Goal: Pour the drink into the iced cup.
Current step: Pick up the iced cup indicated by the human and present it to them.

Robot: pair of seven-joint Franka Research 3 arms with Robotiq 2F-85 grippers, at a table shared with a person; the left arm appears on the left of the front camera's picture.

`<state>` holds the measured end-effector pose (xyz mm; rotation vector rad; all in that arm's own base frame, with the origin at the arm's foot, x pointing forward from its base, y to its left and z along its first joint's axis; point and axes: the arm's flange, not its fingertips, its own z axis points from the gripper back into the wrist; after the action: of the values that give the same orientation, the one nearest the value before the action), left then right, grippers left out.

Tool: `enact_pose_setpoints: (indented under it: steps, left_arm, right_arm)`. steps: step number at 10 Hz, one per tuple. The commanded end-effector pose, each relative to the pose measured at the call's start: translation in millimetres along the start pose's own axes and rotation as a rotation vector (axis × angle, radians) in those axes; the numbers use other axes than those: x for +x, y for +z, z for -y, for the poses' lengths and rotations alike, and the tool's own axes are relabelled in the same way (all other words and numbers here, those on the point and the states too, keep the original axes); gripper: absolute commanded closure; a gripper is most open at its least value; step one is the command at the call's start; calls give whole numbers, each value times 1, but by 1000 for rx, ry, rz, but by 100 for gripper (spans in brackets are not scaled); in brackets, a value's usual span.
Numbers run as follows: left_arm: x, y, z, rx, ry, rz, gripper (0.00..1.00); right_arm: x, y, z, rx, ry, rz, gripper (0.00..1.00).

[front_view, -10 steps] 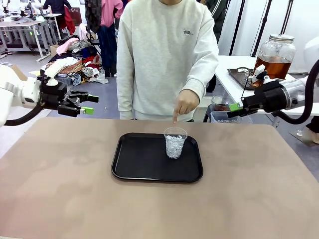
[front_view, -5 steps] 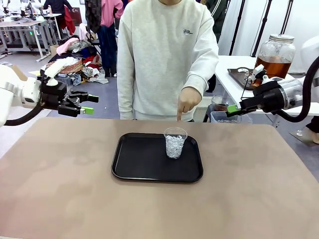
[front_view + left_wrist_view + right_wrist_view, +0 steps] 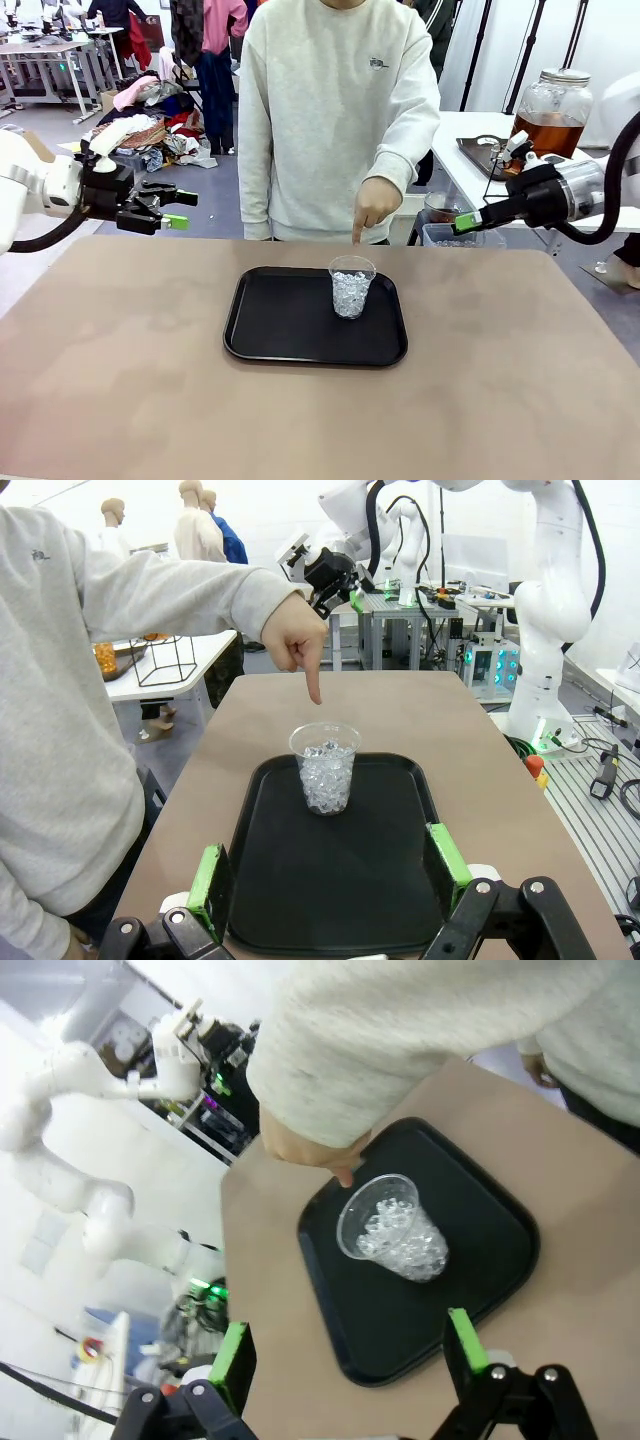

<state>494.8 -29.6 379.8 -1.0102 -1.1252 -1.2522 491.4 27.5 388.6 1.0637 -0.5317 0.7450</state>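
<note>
Nothing poured yet: my left hand [image 3: 182, 210] and right hand [image 3: 468, 215] both hang released, empty. The iced cup [image 3: 351, 286], ice only, stands at the black tray's [image 3: 270, 320] 1 o'clock; the drink [image 3: 548, 135] sits untouched in its jar [image 3: 556, 88], 2 o'clock, beyond the tabletop [image 3: 120, 380].

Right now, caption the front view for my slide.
A person's hand points at the iced cup on the black tray; left gripper and right gripper open either side.
</note>
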Motion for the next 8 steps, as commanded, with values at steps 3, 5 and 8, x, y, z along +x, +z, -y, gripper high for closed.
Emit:
enact_pose_setpoints:
  steps: [3,5,8]
  left_arm:
    - [2,1,1,-2,-2,5,0]
    - [2,1,1,-2,-2,5,0]
    - [2,1,1,-2,-2,5,0]
  right_arm:
    - [-20,-44,37,-108,401,26,0]
    - [-31,-67,46,-114,551,44,0]
    - [-35,-97,48,-65,663,62,0]
